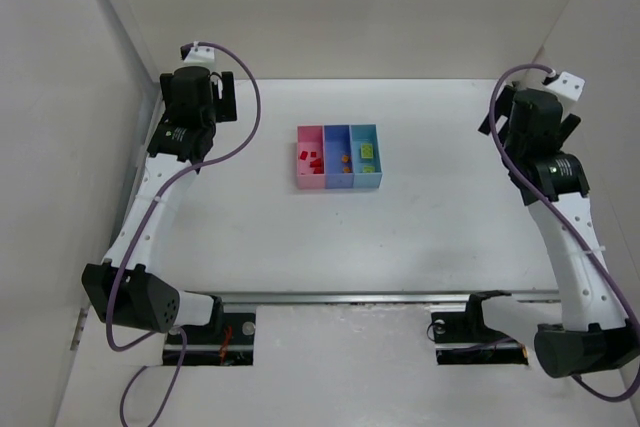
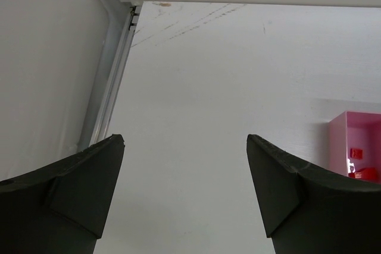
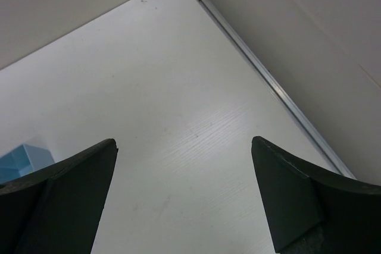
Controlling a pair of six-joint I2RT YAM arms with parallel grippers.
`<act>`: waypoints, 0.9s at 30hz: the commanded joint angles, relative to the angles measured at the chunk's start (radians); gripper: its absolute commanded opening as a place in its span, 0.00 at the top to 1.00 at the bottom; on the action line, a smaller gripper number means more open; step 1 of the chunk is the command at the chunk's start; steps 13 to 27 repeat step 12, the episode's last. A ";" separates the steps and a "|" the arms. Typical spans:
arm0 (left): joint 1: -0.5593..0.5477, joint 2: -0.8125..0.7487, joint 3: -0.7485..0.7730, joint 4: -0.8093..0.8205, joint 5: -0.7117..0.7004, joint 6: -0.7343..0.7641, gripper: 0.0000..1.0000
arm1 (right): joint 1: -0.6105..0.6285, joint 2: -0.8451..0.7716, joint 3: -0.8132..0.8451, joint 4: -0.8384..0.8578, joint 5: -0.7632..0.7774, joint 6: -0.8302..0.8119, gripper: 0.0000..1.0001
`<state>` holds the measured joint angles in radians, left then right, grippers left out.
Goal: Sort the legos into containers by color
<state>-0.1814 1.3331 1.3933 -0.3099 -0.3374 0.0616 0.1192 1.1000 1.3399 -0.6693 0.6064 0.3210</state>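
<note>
Three joined bins stand mid-table: pink (image 1: 305, 179), medium blue (image 1: 336, 134) and light teal-blue (image 1: 375, 179). Small red legos (image 1: 311, 159) lie in the pink bin, orange legos (image 1: 345, 160) in the blue bin, and a lime-green lego (image 1: 367, 150) in the teal bin. My left gripper (image 1: 222, 97) is open and empty at the back left, far from the bins; its wrist view shows the pink bin (image 2: 338, 144) with red legos (image 2: 356, 153) at the right edge. My right gripper (image 1: 492, 119) is open and empty at the back right; a teal bin corner (image 3: 27, 156) shows in its view.
White walls enclose the table on the left, back and right. A metal rail (image 2: 110, 81) runs along the left wall's base and another (image 3: 268, 81) along the right wall's base. The arm bases (image 1: 210, 332) sit at the near edge.
</note>
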 commanded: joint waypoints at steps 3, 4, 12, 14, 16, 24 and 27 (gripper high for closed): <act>0.003 -0.014 -0.008 0.040 -0.015 -0.014 0.18 | 0.004 -0.046 -0.025 0.083 0.009 0.003 0.00; 0.003 -0.014 -0.008 0.040 -0.015 -0.014 0.18 | 0.004 -0.046 -0.025 0.083 0.009 0.003 0.00; 0.003 -0.014 -0.008 0.040 -0.015 -0.014 0.18 | 0.004 -0.065 -0.045 0.111 0.018 0.003 0.00; 0.003 -0.014 -0.008 0.040 -0.015 -0.014 0.18 | 0.004 -0.065 -0.045 0.111 0.018 0.003 0.00; 0.003 -0.014 -0.008 0.040 -0.015 -0.014 0.18 | 0.004 -0.065 -0.045 0.111 0.018 0.003 0.00; 0.003 -0.014 -0.008 0.040 -0.015 -0.014 0.18 | 0.004 -0.065 -0.045 0.111 0.018 0.003 0.00; 0.003 -0.014 -0.008 0.040 -0.015 -0.014 0.18 | 0.004 -0.065 -0.045 0.111 0.018 0.003 0.00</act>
